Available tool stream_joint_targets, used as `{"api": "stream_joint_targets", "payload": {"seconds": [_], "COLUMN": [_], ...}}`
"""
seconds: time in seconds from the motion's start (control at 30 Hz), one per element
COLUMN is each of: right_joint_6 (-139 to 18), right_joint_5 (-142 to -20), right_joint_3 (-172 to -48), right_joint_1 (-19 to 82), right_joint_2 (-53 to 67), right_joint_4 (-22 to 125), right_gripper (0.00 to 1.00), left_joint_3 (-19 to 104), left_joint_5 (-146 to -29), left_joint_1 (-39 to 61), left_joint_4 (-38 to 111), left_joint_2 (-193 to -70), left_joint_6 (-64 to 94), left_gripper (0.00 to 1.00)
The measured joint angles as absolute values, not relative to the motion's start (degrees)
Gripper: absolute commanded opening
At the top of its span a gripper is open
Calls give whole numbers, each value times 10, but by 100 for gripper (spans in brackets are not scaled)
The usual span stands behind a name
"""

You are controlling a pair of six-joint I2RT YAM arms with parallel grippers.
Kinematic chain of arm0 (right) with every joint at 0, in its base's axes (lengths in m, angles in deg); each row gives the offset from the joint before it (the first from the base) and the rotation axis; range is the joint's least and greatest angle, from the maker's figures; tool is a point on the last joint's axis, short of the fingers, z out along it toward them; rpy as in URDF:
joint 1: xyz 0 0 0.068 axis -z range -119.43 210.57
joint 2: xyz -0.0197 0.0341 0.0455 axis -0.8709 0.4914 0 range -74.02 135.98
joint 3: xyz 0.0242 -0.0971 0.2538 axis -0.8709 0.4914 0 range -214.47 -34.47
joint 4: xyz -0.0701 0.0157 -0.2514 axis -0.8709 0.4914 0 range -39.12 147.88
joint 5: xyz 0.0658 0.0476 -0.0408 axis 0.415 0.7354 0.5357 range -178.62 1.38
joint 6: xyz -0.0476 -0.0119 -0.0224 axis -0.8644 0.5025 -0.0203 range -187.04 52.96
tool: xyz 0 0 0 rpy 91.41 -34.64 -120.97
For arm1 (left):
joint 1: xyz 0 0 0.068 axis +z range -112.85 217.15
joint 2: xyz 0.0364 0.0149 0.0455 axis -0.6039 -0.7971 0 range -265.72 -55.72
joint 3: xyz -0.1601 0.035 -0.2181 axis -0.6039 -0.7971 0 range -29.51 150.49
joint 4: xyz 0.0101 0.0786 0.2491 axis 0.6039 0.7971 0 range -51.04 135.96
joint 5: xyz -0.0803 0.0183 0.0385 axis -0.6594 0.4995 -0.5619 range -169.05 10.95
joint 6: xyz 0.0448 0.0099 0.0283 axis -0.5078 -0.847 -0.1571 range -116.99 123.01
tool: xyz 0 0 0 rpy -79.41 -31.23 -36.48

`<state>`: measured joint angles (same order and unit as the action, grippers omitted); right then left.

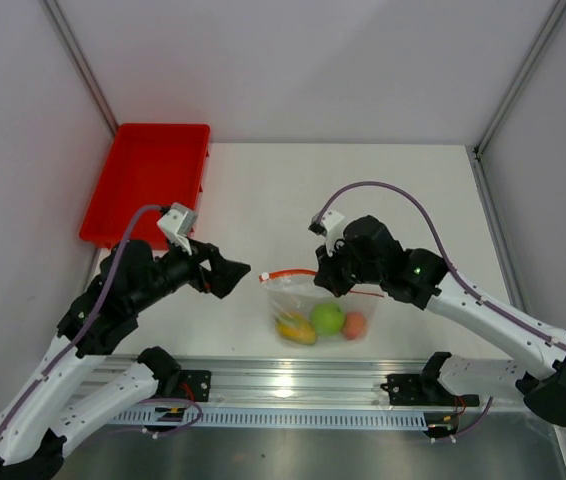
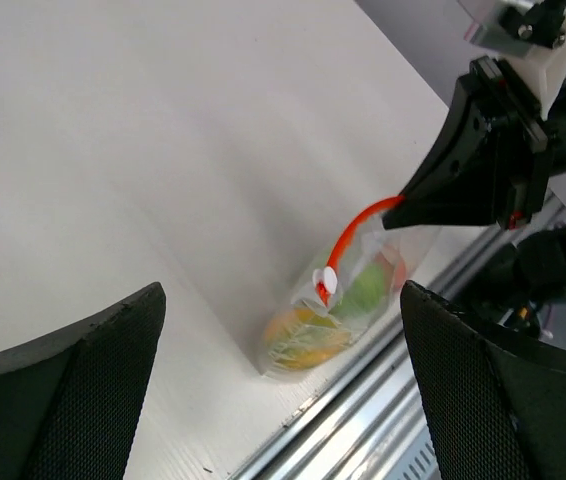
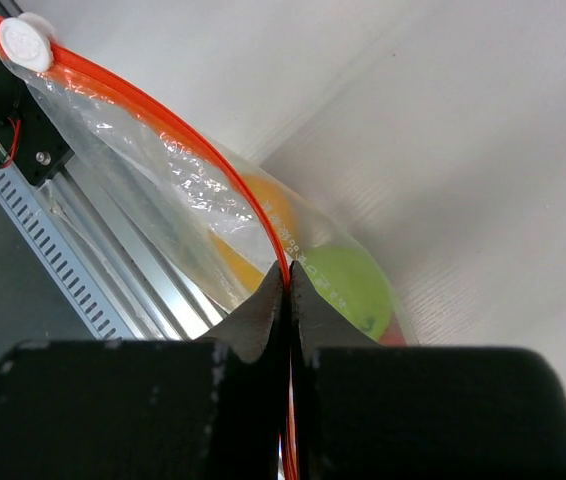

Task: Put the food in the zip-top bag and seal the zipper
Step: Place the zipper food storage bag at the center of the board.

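**Desk:** Where is the zip-top bag [image 1: 319,312]?

**Photographer:** It is hanging from the right tool over the front part of the white counter [image 1: 383,200], just ahead of the metal rail [image 1: 293,385]. All three fruits are showing through the clear plastic. The green fruit [image 1: 327,318] is sitting in the middle, the yellow-orange fruit [image 1: 296,328] is lying on its left, and the pinkish-orange fruit [image 1: 354,325] is on its right, all crowded together.

**Desk:** And the zipper [image 3: 193,140]?

**Photographer:** It is arching up from the bag in a curved orange-red line, with the white slider [image 3: 25,45] sitting at its far left end. Whether the mouth is sealed along its full length is not showing clearly.

**Desk:** What are the arms doing?

**Photographer:** The right tool [image 3: 285,285] is pinching the zipper, its two black fingers pressed together on the strip near the bag's right side. The left tool [image 1: 235,272] is hovering just left of the slider end, its fingers spread wide apart, gripping nothing and touching nothing.

**Desk:** Anything else in shot?

**Photographer:** A red tray [image 1: 148,185] is resting at the counter's far left corner, well apart from the bag.
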<state>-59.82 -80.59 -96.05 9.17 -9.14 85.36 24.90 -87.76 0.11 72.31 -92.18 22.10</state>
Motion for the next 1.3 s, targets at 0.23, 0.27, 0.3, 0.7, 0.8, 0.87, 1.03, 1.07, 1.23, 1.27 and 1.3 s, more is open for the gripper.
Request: {"api": "stream_joint_targets", "payload": {"seconds": [0.23, 0.27, 0.3, 0.7, 0.8, 0.87, 1.03, 1.07, 1.23, 1.27, 1.3], "right_joint_6": [-617, -621, -625, -712, -733, -746, -768, -773, -792, -796, -799], "right_joint_5": [-807, -807, -806, -732, -709, -701, -688, -684, -667, -662, -657], "right_joint_3": [-1002, -1009, -1012, -1147, -1232, -1287, -1428, -1461, -1538, -1548, -1554], "right_joint_1": [104, 110, 117, 283, 306, 317, 340, 345, 364, 368, 371], "right_joint_2": [-39, -26, -15, 277, 378, 438, 561, 587, 645, 652, 658], "right_joint_4": [851, 846, 839, 744, 744, 745, 775, 779, 805, 808, 810], "right_gripper": [0, 0, 0, 0, 0, 0, 0, 0, 0, 0, 0], "left_joint_3": [248, 245, 241, 160, 147, 139, 126, 123, 113, 113, 113], "left_joint_5": [-821, -820, -821, -845, -857, -865, -874, -875, -884, -885, -885], "left_joint_1": [2, 2, 2, 2, 2, 2, 2, 2, 2, 2, 2], "left_joint_4": [727, 725, 725, 727, 725, 723, 720, 719, 711, 710, 707], "left_joint_2": [-884, -883, -882, -821, -805, -799, -797, -795, -787, -787, -787], "left_joint_6": [227, 230, 233, 266, 270, 270, 270, 270, 270, 270, 270], "left_gripper": [100, 99, 99, 99, 99, 99, 100, 99, 99, 100, 100]}}
